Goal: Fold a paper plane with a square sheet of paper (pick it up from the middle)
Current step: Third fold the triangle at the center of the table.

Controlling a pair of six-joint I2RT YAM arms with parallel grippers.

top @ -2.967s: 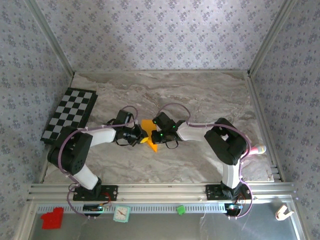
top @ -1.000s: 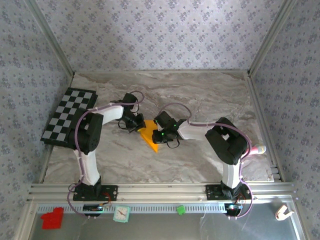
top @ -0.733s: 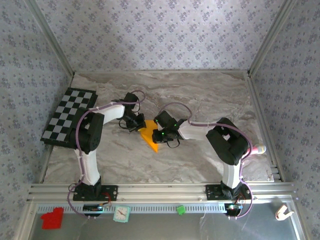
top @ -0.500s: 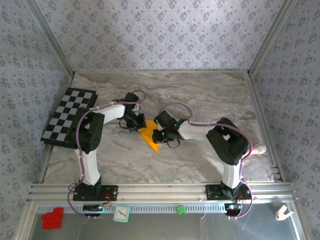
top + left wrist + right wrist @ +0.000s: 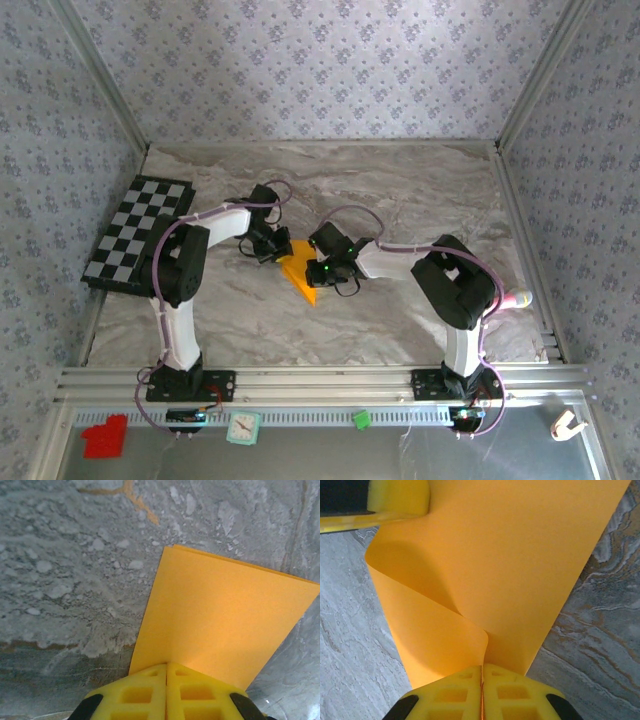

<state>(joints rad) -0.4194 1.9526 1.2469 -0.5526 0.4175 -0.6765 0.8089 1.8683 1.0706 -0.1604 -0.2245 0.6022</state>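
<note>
A grey marbled table (image 5: 420,190) stands between walls (image 5: 320,70) of flowered wallpaper, with a checkered mat (image 5: 140,232) at its left edge. Both arms stretch low toward mid-table, where the orange paper (image 5: 300,278) sits. The left gripper (image 5: 166,667) rests closed on top of it, the right gripper (image 5: 481,672) is clenched on an edge of it, and the sheet curls between them.

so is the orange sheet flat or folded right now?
Folded over, loosely: the right wrist view shows the sheet curling into a soft loop at the right gripper, which pinches it.
</note>
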